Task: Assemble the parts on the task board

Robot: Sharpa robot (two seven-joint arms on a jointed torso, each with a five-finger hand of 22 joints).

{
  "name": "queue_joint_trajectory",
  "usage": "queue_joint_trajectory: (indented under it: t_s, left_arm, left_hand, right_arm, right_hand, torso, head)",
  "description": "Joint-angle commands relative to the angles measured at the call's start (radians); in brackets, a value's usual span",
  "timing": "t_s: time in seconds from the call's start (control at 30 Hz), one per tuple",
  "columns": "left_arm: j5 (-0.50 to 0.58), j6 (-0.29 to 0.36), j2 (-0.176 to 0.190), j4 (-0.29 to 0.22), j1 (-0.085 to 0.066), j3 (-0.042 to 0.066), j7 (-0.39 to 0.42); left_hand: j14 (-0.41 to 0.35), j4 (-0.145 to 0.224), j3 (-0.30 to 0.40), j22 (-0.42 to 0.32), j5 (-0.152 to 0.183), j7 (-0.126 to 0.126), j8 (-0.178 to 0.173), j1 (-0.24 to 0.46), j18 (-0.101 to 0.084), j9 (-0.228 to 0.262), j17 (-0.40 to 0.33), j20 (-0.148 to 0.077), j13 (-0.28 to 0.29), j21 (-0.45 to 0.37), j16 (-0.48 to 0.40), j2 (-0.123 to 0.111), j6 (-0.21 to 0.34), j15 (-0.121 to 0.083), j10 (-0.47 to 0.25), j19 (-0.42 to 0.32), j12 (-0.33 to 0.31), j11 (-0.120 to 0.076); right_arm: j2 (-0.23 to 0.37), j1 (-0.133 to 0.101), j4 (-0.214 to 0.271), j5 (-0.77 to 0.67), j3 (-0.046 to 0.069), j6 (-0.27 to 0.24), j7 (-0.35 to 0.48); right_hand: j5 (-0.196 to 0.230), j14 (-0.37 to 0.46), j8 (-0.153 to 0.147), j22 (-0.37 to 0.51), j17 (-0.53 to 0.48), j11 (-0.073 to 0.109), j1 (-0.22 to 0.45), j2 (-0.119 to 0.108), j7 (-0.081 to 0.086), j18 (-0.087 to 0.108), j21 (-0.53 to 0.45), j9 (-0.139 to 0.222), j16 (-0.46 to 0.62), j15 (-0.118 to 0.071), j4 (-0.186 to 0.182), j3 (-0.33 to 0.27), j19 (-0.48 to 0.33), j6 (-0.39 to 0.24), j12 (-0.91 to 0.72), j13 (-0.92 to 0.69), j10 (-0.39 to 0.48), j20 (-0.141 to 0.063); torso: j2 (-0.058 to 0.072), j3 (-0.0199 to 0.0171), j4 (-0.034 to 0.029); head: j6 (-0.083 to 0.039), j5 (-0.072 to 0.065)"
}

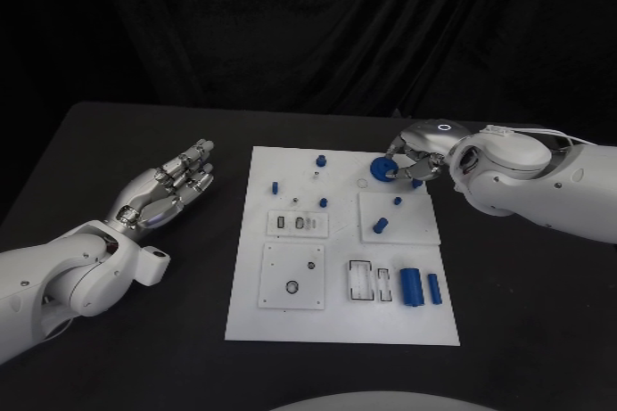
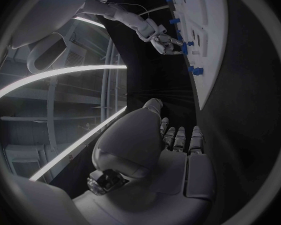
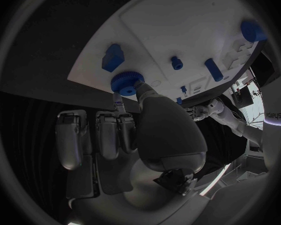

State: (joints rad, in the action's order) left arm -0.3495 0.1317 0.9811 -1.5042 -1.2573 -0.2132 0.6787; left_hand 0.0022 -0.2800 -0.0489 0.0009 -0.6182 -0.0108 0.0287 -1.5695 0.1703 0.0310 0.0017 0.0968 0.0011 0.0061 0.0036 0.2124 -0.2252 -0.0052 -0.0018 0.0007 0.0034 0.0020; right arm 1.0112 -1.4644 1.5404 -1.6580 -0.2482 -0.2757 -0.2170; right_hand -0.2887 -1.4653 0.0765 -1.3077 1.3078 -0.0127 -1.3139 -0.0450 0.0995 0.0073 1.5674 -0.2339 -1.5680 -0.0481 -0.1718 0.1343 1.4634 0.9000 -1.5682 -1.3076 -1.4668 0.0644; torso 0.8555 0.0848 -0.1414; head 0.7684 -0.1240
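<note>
Blue and ridged, the small wheel (image 1: 382, 168) is sitting pinched in the fingers (image 3: 118, 105) of our right hand (image 1: 414, 161) at the far right part of the white board (image 1: 337, 317). We are holding our left hand (image 1: 168, 190) over the black table (image 1: 116, 143), left of the board, fingers straight, side by side, gripping nothing.

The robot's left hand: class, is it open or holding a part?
Open. The left hand lies beside the task board, fingers extended, nothing in it.
</note>
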Motion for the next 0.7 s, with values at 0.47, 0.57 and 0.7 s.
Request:
queue_joint_trajectory:
  t_s: [0.47, 0.57, 0.7]
  left_arm:
    - [-0.001, -0.017, 0.000, 0.001, 0.000, 0.001, 0.126]
    - [-0.001, -0.018, 0.001, 0.001, 0.000, 0.001, 0.125]
    - [-0.001, -0.020, 0.003, 0.001, 0.000, 0.001, 0.124]
  left_hand:
    - [-0.002, -0.002, 0.009, -0.001, 0.008, 0.006, 0.001, 0.009, 0.003, -0.001, -0.002, 0.025, -0.001, -0.006, -0.004, -0.002, 0.000, 0.023, 0.002, -0.001, -0.003, 0.015]
    - [-0.002, -0.002, 0.010, -0.001, 0.007, 0.006, 0.001, 0.010, 0.003, -0.001, -0.002, 0.026, -0.001, -0.006, -0.004, -0.001, 0.000, 0.024, 0.002, -0.001, -0.003, 0.015]
    - [-0.002, -0.002, 0.010, -0.001, 0.007, 0.006, 0.001, 0.010, 0.003, -0.001, -0.002, 0.028, -0.001, -0.006, -0.004, -0.001, 0.000, 0.025, 0.002, -0.001, -0.003, 0.016]
  right_arm:
    - [-0.020, 0.015, -0.014, -0.022, 0.000, 0.020, -0.023]
    - [-0.021, 0.016, -0.015, -0.025, 0.000, 0.011, -0.015]
    - [-0.018, 0.017, -0.009, -0.031, 0.000, -0.030, 0.004]
  right_hand:
    - [-0.047, -0.106, 0.038, -0.257, 0.263, 0.018, -0.020, -0.003, -0.022, -0.003, -0.008, -0.045, -0.003, -0.011, 0.036, 0.024, 0.098, 0.094, -0.003, -0.263, -0.104, -0.010]
    - [-0.090, -0.106, 0.048, -0.259, 0.263, 0.026, -0.020, -0.006, -0.031, -0.004, -0.005, -0.064, -0.003, -0.018, 0.047, 0.030, 0.100, 0.117, -0.003, -0.263, -0.104, -0.016]
    - [-0.145, -0.106, 0.054, -0.263, 0.263, 0.033, -0.010, -0.013, -0.038, -0.007, 0.003, -0.083, -0.003, -0.024, 0.052, 0.036, 0.107, 0.134, -0.003, -0.263, -0.104, -0.022]
  torso:
    - [0.000, 0.0005, -0.0001]
    - [0.000, 0.0006, -0.0004]
    - [0.000, 0.0001, 0.0005]
  head:
    - [0.008, -0.002]
    - [0.008, -0.003]
    - [0.006, 0.001]
